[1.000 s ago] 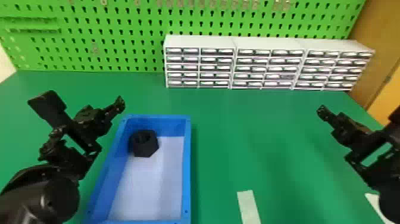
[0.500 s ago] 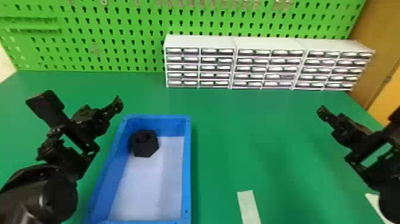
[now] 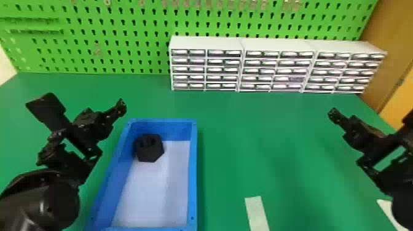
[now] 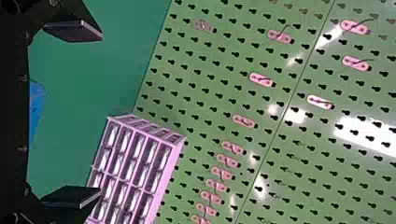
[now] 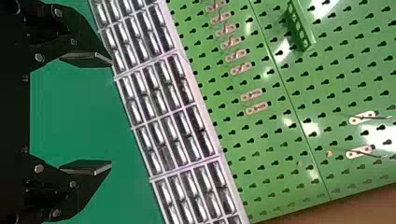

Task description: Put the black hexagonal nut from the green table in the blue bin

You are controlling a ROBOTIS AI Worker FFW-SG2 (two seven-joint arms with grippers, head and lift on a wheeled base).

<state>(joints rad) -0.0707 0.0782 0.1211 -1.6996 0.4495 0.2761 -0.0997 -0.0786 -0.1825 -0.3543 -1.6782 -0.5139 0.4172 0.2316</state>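
Observation:
The black hexagonal nut (image 3: 149,148) lies inside the blue bin (image 3: 193,172), in its far left corner. Left of the bin, above the green table (image 3: 270,138), is my left gripper (image 3: 84,101), apart from the nut. In the left wrist view my left gripper (image 4: 72,114) has its fingers wide apart with nothing between them. My right gripper (image 3: 333,115) is held over the table's right side, well away from the bin. The right wrist view shows my right gripper (image 5: 86,112) open and holding nothing.
White drawer cabinets (image 3: 276,67) line the table's back edge in front of a green pegboard (image 3: 123,37). A pale tape strip (image 3: 257,213) lies on the table right of the bin. Another white piece (image 3: 390,212) is near the right arm.
My left gripper has shifted slightly to the left in the head view. The nut, the bin and my right gripper have stayed in place.

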